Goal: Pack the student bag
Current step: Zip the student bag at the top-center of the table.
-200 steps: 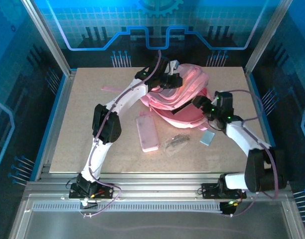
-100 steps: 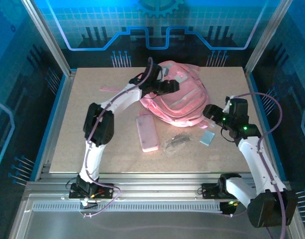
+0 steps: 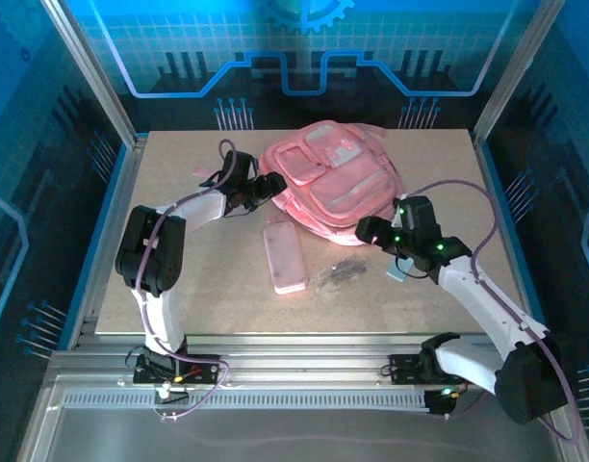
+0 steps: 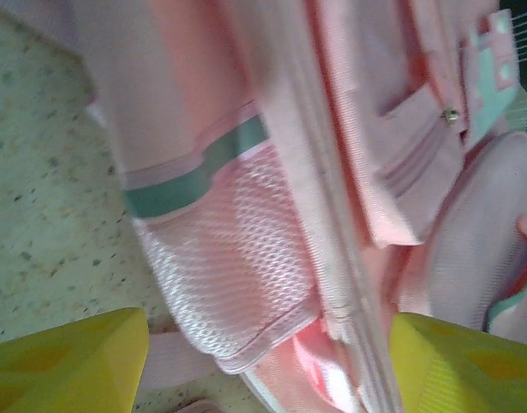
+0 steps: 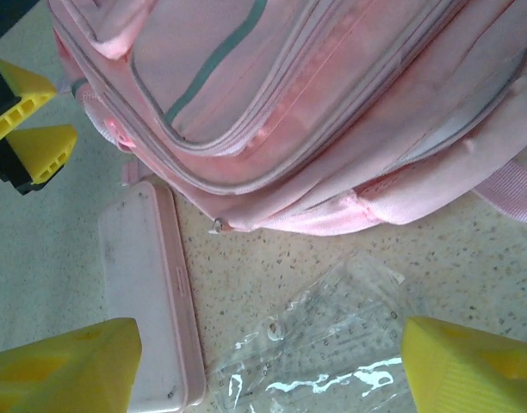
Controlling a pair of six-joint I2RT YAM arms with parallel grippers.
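**At the far side of the table [image 3: 179, 279]: bag lying shut, both grippers empty**

Toward the far edge of the speckled board lies the student bag [image 3: 333, 183], a large soft pink fabric backpack, front pockets up and, as far as I can judge, zipped. In front of it, all on the board, lie a flat oblong pink pencil case [image 3: 284, 256], a clear crinkled plastic packet [image 3: 341, 272] and a small pale blue block [image 3: 400, 269].

My left gripper [image 3: 266, 185] sits at the bag's left side. Its yellow fingers are spread wide and hold nothing, with the white mesh side pocket [image 4: 238, 275] just ahead of them. My right gripper [image 3: 367, 231] hovers near the bag's front edge over the packet, jaws equally wide and empty.

My worries are these. I see no open mouth on the bag, so anything I lift has nowhere to go. A left finger could snag the mesh or a strap and drag the whole bag. The packet lies flat and slick, so a pinch may only skid it away. Both grippers work close together, so they could collide.
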